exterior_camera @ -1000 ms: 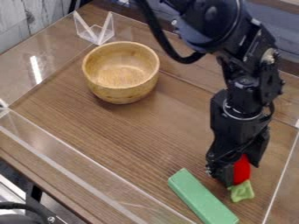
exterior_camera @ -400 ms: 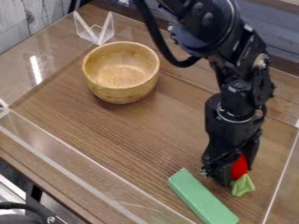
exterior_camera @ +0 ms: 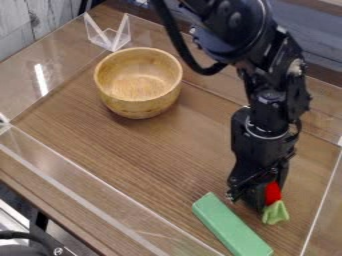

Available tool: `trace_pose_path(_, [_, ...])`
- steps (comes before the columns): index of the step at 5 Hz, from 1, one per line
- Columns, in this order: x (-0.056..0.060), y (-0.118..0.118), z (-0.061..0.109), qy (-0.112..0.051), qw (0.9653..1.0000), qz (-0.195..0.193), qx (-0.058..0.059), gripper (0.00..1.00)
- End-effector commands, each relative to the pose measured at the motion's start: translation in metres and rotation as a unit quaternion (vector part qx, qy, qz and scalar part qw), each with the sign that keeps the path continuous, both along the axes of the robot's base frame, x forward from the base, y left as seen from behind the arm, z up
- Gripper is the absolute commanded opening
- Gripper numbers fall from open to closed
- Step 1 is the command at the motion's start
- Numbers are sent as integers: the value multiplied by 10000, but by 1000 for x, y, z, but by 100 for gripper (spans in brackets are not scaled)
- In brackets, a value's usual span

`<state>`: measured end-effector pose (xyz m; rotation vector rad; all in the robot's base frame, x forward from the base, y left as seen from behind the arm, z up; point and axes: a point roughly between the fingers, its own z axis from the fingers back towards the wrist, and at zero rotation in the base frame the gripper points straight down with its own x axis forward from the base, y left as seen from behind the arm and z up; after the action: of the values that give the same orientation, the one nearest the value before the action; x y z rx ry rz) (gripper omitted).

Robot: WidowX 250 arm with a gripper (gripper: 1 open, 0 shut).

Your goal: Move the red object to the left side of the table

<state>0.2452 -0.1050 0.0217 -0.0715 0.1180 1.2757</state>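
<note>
The red object (exterior_camera: 273,193) lies on the table (exterior_camera: 120,150) at the near right, its light green tuft (exterior_camera: 278,213) pointing toward the front edge. My gripper (exterior_camera: 258,196) points straight down over it, with the black fingers low at the tabletop. The fingers stand at the red object's sides and hide most of it; only a narrow strip of red shows. They look shut on it.
A flat green block (exterior_camera: 230,226) lies just left of the gripper near the front edge. A wooden bowl (exterior_camera: 138,81) stands at the back left. Low clear acrylic walls (exterior_camera: 80,178) edge the table, and a clear folded stand (exterior_camera: 107,32) sits at the back.
The gripper has sunk slightly onto the red object and its fingers have closed on it. Less of the red shows now. Bowl and green block have not moved.
</note>
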Motion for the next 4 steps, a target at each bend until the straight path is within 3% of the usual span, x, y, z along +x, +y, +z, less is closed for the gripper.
trace_pose_path(1, [5, 1, 20, -131, 9998, 80, -112, 0])
trace_pose_path(4, [-3, 3, 46, 199, 9997, -45, -123, 0])
